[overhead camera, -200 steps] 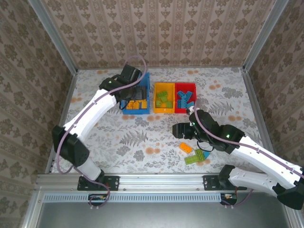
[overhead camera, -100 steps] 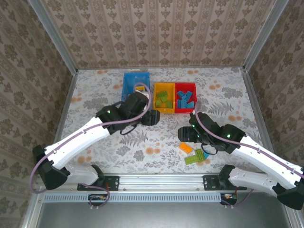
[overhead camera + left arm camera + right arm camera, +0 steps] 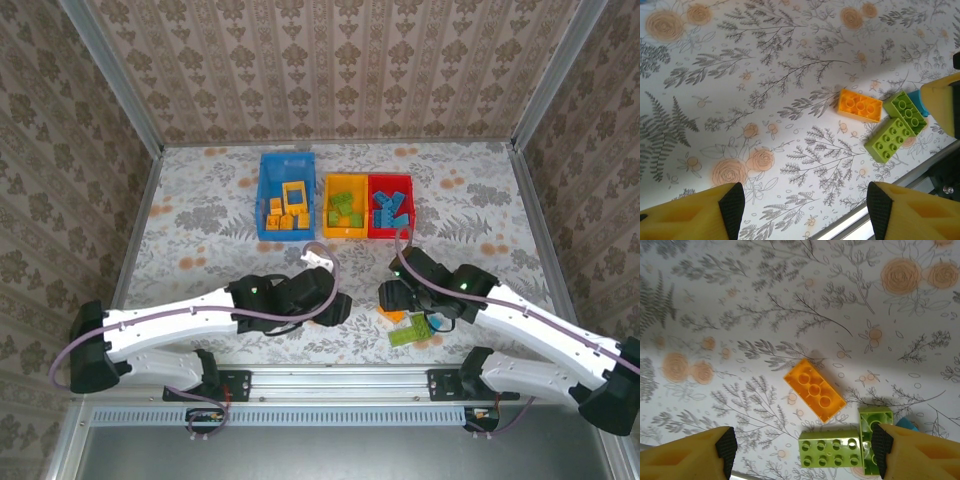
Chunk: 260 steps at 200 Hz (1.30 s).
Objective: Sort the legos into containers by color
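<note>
- My left pincer (image 3: 805, 206) is spread wide with nothing between its yellow fingers, above the flower-printed tabletop (image 3: 740, 75).
- My right pincer (image 3: 804, 449) is spread as well and holds nothing. It hangs over the loose bricks.
- Near the table's front edge lie a small orange studded plastic brick (image 3: 815, 390) and two lime-green studded bricks (image 3: 830, 447) that touch each other. A small blue piece (image 3: 917, 102) lies against them.
- Farther back, the large blue plastic bin (image 3: 287, 157) holds orange bricks.
- Beside it are the joined yellow-orange bin (image 3: 345, 178), with green bricks, and the red bin (image 3: 390, 177), with blue ones.

Lab enclosure: aluminium frame (image 3: 330, 378), wallpapered panel walls (image 3: 340, 70).
</note>
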Tool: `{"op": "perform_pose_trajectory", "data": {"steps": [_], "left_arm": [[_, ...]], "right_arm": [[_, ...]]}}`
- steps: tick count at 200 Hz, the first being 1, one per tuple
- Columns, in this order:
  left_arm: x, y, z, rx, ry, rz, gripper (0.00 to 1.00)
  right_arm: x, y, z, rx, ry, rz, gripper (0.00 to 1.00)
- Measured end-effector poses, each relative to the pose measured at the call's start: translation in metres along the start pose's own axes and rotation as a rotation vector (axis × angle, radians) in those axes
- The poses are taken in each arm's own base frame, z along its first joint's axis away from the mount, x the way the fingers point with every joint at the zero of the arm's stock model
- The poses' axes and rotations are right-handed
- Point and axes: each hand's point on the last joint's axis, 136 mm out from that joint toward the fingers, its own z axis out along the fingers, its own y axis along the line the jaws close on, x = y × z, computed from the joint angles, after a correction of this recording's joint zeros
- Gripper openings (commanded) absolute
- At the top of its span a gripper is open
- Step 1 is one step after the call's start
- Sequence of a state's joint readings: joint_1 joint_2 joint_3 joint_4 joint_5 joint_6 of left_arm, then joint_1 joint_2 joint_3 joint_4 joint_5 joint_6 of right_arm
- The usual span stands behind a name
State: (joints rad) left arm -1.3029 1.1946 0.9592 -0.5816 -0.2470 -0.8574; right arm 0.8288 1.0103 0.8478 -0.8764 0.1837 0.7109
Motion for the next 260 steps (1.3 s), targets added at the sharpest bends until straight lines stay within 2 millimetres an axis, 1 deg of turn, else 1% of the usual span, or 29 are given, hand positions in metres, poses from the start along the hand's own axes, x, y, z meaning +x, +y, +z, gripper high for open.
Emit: {"op": "perform_pose_trajectory", "data": {"steps": [21,38,53,69,96,118,142,165,186,233,260], "left_arm": [[-0.001,0.006,-0.007,0.002,-0.028,-0.037,0.68],[-0.004,0.007,-0.012,0.009,-0.048,-0.058,0.68],[-0.005,0.007,-0.012,0.01,-0.056,-0.072,0.68],[-0.006,0.007,-0.01,0.008,-0.057,-0.078,0.68],[-0.004,0.003,-0.002,0.004,-0.05,-0.071,0.68],[-0.002,-0.003,0.007,-0.002,-0.035,-0.06,0.68],[-0.001,-0.008,0.012,0.001,-0.024,-0.055,0.68],[-0.002,-0.014,0.014,0.014,-0.027,-0.05,0.68],[-0.004,-0.018,0.013,0.031,-0.035,-0.051,0.68],[-0.006,-0.026,0.016,0.054,-0.034,-0.036,0.67],[-0.006,-0.028,0.016,0.06,-0.032,-0.029,0.68]], "right_arm": [[0.01,-0.007,0.008,0.027,0.028,-0.005,0.75],[0.01,-0.015,0.006,0.06,0.018,0.018,0.75],[0.011,-0.029,0.002,0.109,0.004,0.081,0.76],[0.017,-0.046,0.001,0.137,-0.017,0.207,0.77],[0.038,-0.085,0.004,0.192,-0.033,0.431,0.77],[0.045,-0.102,0.008,0.205,-0.044,0.597,0.77],[0.057,-0.106,0.019,0.199,-0.011,0.728,0.76],[0.074,-0.107,0.03,0.202,0.035,0.809,0.76],[0.083,-0.107,0.039,0.196,0.05,0.872,0.75],[0.086,-0.102,0.057,0.181,0.071,0.948,0.72],[0.086,-0.102,0.061,0.175,0.062,0.976,0.67]]}}
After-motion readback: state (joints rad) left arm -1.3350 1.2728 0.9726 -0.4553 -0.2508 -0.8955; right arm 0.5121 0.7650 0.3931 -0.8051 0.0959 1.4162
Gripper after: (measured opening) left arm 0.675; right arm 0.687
